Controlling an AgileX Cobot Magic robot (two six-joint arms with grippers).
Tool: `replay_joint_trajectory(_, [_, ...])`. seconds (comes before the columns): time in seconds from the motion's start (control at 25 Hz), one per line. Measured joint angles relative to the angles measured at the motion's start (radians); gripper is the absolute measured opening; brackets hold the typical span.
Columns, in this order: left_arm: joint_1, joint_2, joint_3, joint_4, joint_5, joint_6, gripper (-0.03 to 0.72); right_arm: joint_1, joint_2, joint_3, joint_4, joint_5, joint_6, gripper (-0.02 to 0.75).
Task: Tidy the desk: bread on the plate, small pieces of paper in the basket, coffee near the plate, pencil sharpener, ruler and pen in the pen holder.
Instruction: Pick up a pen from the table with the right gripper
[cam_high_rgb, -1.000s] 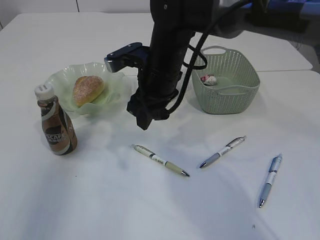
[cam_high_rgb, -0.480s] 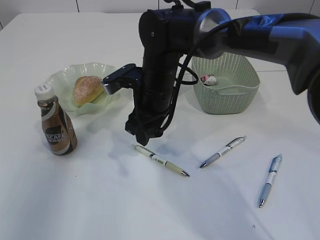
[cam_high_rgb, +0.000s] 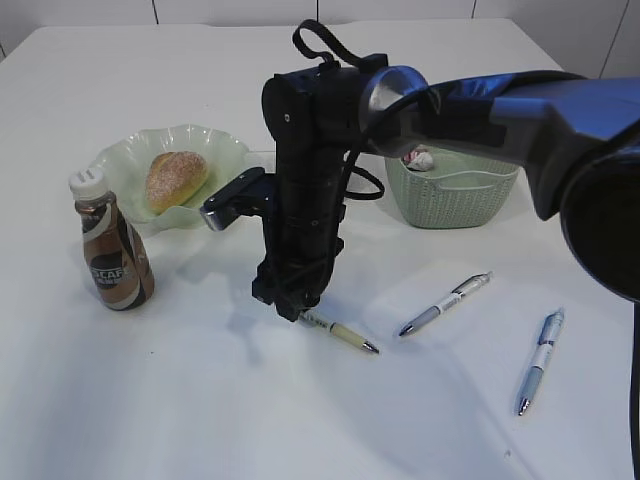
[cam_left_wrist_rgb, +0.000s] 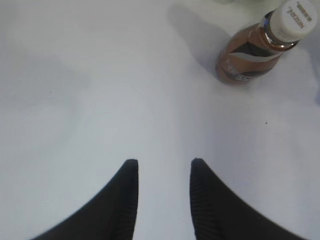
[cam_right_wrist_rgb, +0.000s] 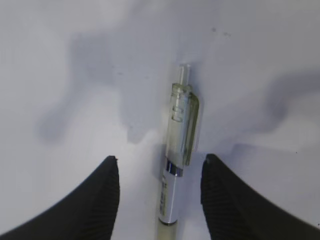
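Observation:
A white-and-olive pen (cam_high_rgb: 340, 333) lies mid-desk; my right gripper (cam_high_rgb: 287, 303) stands down over its clip end. In the right wrist view that gripper (cam_right_wrist_rgb: 161, 158) is open, one finger on each side of the pen (cam_right_wrist_rgb: 181, 130), not touching it. My left gripper (cam_left_wrist_rgb: 164, 162) is open above bare desk, with the coffee (cam_left_wrist_rgb: 255, 52) upright far ahead of it to the right. The bread (cam_high_rgb: 176, 180) rests on the plate (cam_high_rgb: 120, 160), the coffee (cam_high_rgb: 112, 258) just in front. A crumpled paper (cam_high_rgb: 418, 158) lies in the basket (cam_high_rgb: 455, 190). Pen holder, ruler and pencil sharpener are out of view.
Two more pens lie on the desk (cam_high_rgb: 150, 420): a grey one (cam_high_rgb: 445, 303) right of centre and a blue one (cam_high_rgb: 540, 360) further right. The right arm (cam_high_rgb: 480, 95) stretches across from the right, over the basket.
The right arm has come down and slightly forward, bringing its open gripper from above the desk to the pen's clip end. Nothing else has moved.

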Motion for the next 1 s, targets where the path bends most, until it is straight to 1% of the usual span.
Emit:
replay_joint_trajectory(0.12, [0.000, 0.000, 0.000, -0.014, 0.000, 0.000, 0.243, 0.000, 0.005, -0.004, -0.035, 0.000, 0.000, 0.420])
replay_joint_trajectory(0.28, [0.000, 0.000, 0.000, -0.025, -0.002, 0.000, 0.243, 0.000, 0.007, -0.006, -0.048, 0.000, 0.000, 0.420])
replay_joint_trajectory(1.0, [0.000, 0.000, 0.000, -0.029, -0.007, 0.000, 0.243, 0.000, 0.017, -0.006, -0.049, 0.000, 0.019, 0.420])
